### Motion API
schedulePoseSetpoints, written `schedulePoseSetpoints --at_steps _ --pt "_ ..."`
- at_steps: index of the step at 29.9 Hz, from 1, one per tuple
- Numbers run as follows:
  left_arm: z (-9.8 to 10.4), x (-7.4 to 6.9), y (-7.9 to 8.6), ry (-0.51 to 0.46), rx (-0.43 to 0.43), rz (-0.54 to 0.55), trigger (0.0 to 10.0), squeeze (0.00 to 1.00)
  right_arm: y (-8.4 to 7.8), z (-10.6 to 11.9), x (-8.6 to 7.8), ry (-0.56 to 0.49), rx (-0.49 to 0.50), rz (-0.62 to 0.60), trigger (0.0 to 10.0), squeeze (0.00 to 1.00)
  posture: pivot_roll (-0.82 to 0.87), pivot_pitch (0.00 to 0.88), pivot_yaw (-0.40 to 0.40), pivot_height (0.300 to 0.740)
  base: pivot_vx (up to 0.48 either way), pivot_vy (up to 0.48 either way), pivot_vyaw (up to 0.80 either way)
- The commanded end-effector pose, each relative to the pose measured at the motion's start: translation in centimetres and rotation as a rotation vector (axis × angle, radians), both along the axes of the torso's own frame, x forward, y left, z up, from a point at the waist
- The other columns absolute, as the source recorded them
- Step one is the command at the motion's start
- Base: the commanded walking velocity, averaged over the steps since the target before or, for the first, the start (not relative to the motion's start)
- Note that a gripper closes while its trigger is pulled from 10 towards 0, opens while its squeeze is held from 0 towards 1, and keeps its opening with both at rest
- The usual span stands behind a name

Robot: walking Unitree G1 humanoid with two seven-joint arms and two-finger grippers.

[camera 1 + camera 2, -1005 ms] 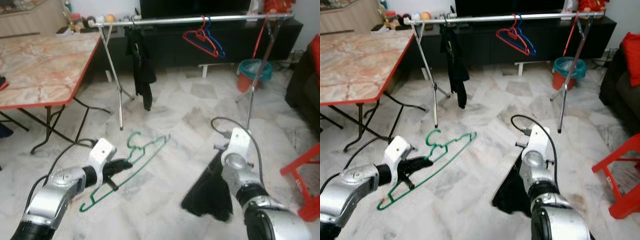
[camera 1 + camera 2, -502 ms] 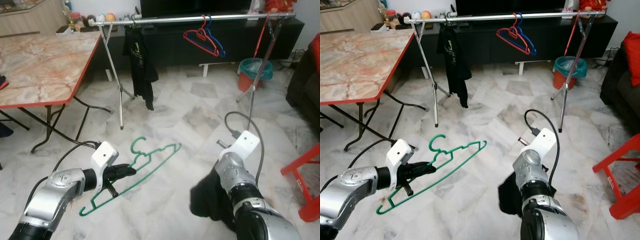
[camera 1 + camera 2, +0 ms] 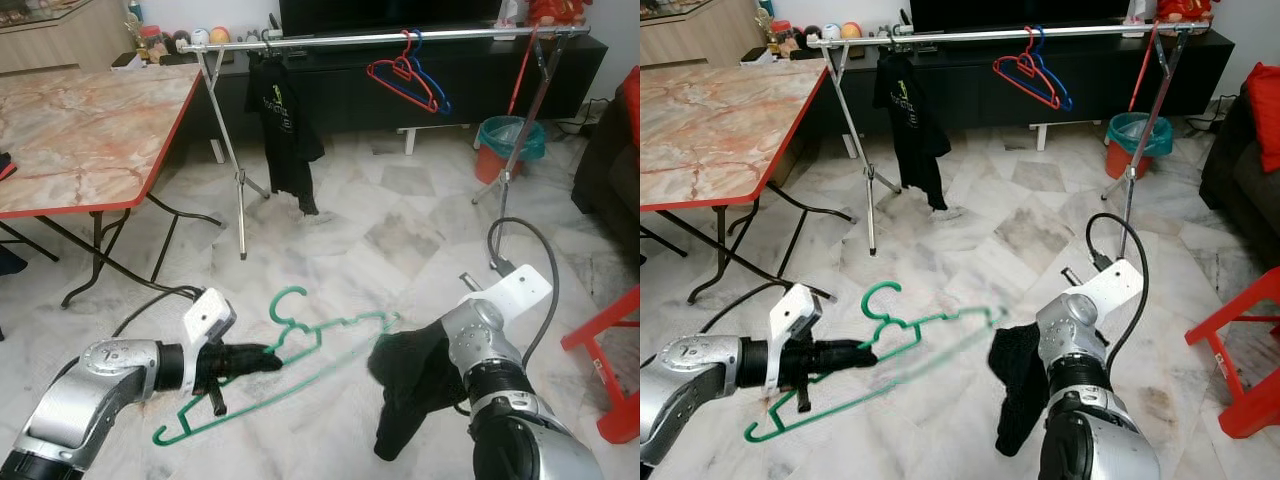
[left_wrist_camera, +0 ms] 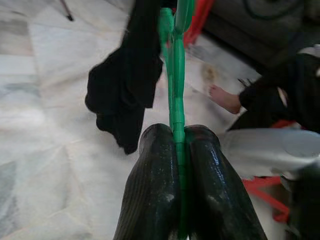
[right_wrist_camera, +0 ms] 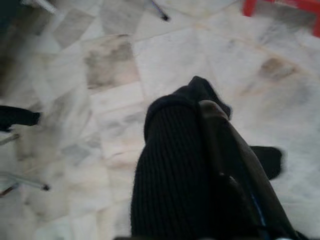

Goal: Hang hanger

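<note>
My left gripper (image 3: 262, 358) is shut on the upper shoulder of a green wire hanger (image 4: 173, 75) and holds it low over the marble floor, hook up. My right gripper (image 5: 200, 130) is shut on a black garment (image 3: 410, 375); the cloth drapes over its fingers and hangs just right of the hanger's tip. A silver clothes rail (image 3: 380, 40) stands at the back of the room. It carries a black shirt (image 3: 285, 120), a red hanger (image 3: 400, 75) and a blue hanger (image 3: 437, 95).
A marble-topped folding table (image 3: 90, 130) with a red edge stands at the left. A teal and orange bin (image 3: 508, 145) sits by the rail's right legs, and a red stool (image 3: 610, 340) is at the right. A person's foot (image 4: 225, 97) appears in the left wrist view.
My left gripper has swung the green hanger toward the middle. My right gripper still holds the black garment, which is now beside the hanger's tip.
</note>
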State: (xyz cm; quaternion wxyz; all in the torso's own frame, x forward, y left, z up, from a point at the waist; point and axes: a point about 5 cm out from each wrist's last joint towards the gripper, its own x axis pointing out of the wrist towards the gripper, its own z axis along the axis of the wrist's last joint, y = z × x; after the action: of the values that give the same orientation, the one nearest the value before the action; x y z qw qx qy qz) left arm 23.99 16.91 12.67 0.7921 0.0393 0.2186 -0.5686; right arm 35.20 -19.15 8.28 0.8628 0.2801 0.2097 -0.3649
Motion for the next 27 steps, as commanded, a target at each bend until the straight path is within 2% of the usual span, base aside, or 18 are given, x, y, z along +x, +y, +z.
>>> schedulePoseSetpoints --at_steps 1,8,11,15,22,27 --pt "0.0 -0.5 0.0 0.022 0.009 -0.04 10.0 0.0 1.0 1.4 1.0 -0.049 0.031 0.019 10.0 0.0 -0.02 0.0 0.07 0.74 0.0 0.0 0.0" --pt "0.2 -0.3 -1.2 0.02 -0.026 -0.063 10.0 0.0 2.9 3.9 2.5 -0.128 0.058 0.059 10.0 0.0 -0.02 0.0 0.067 0.74 0.0 0.0 0.0" --pt "0.2 -0.3 -1.3 0.017 -0.029 -0.063 10.0 0.0 3.2 4.2 2.7 -0.136 0.061 0.068 10.0 0.0 -0.02 0.0 0.065 0.74 0.0 0.0 0.0" --pt "0.5 -0.3 -1.7 0.014 -0.051 -0.074 10.0 0.0 4.7 4.8 3.0 -0.157 0.083 0.102 10.0 0.0 -0.02 0.0 0.065 0.74 0.0 0.0 0.0" --pt "0.4 0.1 -2.2 -0.001 -0.037 -0.068 10.0 0.0 5.5 5.4 3.2 -0.174 0.091 0.115 10.0 0.0 -0.02 0.0 0.068 0.74 0.0 0.0 0.0" --pt "0.1 1.2 -2.7 -0.038 -0.018 -0.006 10.0 0.0 5.8 5.6 3.3 -0.183 0.097 0.124 10.0 0.0 -0.02 0.0 0.069 0.74 0.0 0.0 0.0"
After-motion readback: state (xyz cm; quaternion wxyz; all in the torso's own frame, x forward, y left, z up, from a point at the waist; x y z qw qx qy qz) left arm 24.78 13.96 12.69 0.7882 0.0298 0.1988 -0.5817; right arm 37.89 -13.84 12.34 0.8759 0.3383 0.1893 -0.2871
